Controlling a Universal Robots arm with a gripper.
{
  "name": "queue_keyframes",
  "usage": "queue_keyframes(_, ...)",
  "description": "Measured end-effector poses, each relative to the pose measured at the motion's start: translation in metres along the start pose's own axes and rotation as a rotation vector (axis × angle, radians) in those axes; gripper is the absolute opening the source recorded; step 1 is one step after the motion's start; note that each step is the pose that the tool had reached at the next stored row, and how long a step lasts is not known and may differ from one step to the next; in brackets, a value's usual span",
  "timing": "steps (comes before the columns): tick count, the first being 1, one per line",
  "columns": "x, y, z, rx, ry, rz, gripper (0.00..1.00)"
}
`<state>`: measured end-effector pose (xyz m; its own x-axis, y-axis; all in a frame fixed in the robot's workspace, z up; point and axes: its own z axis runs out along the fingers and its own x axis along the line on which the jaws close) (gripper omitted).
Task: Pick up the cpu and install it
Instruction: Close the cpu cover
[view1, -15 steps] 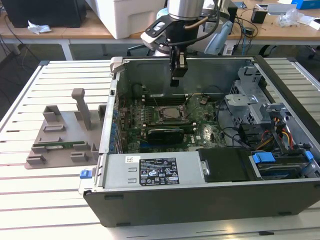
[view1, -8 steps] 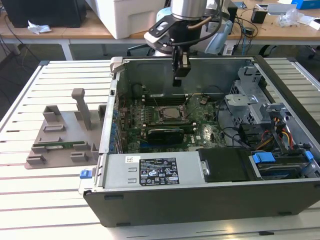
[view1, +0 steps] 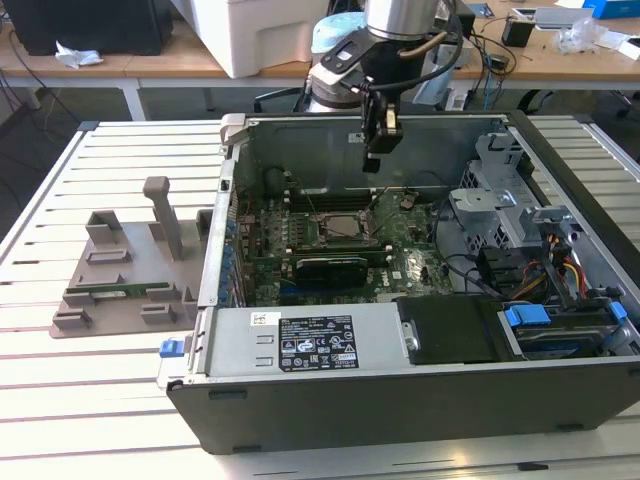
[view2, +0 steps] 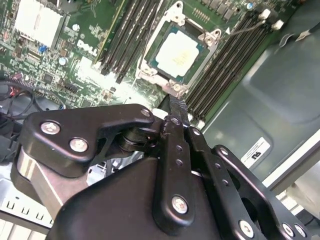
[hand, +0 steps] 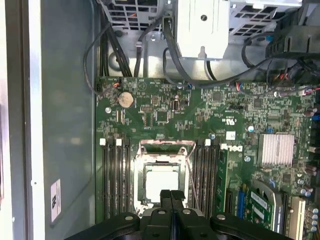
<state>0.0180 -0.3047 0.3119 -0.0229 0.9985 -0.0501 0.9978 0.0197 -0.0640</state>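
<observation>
**Workbench lot: open computer case, cpu in socket**

Slatted white table (view1: 100, 420) carried an open computer case (view1: 400, 410) with its green motherboard (hand: 200, 115) exposed. A grey fixture (view1: 120, 270) stood beside the case, on the exterior view's left.

- cpu (view1: 340, 228) (view2: 179, 54) (hand: 162, 182): silver top, lay flat in the motherboard socket, between the memory slots (hand: 112, 175).
- gripper (view1: 371, 163) (view2: 175, 107) (hand: 172, 196): fingers pressed together, nothing held, hung above the socket, clear of the cpu.
</observation>
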Motion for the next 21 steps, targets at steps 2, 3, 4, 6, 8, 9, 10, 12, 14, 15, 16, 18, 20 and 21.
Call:
queue_keyframes(2,-0.0001,0.0032,-0.0002,0.0008,-0.0002,0.000,0.11)
queue_keyframes(3,-0.0001,0.0063,-0.0004,0.0015,-0.0005,-0.001,0.11)
queue_keyframes(4,-0.0001,0.0091,-0.0006,0.0019,-0.0008,-0.001,0.11)
queue_keyframes(6,-0.0002,0.0132,-0.0009,0.0023,-0.0012,-0.001,0.11)
queue_keyframes(8,-0.0001,0.0172,-0.0011,0.0025,-0.0020,-0.001,0.11)
queue_keyframes(9,-0.0001,0.0181,-0.0012,0.0025,-0.0026,-0.001,0.11)
queue_keyframes(10,-0.0001,0.0191,-0.0013,0.0026,-0.0033,-0.001,0.11)
queue_keyframes(12,0.0003,0.0245,-0.0013,0.0029,-0.0055,-0.001,0.11)
queue_keyframes(14,0.0006,0.0268,-0.0001,0.0032,-0.0059,-0.001,0.11)
queue_keyframes(15,0.0007,0.0274,0.0007,0.0034,-0.0061,-0.001,0.11)
queue_keyframes(16,0.0009,0.0281,0.0021,0.0037,-0.0061,-0.001,0.11)
queue_keyframes(18,0.0018,0.0324,0.0060,0.0045,-0.0070,-0.002,0.11)
queue_keyframes(20,0.0022,0.0365,0.0076,0.0048,-0.0076,-0.002,0.11)
queue_keyframes(21,0.0026,0.0399,0.0084,0.0049,-0.0080,-0.003,0.11)
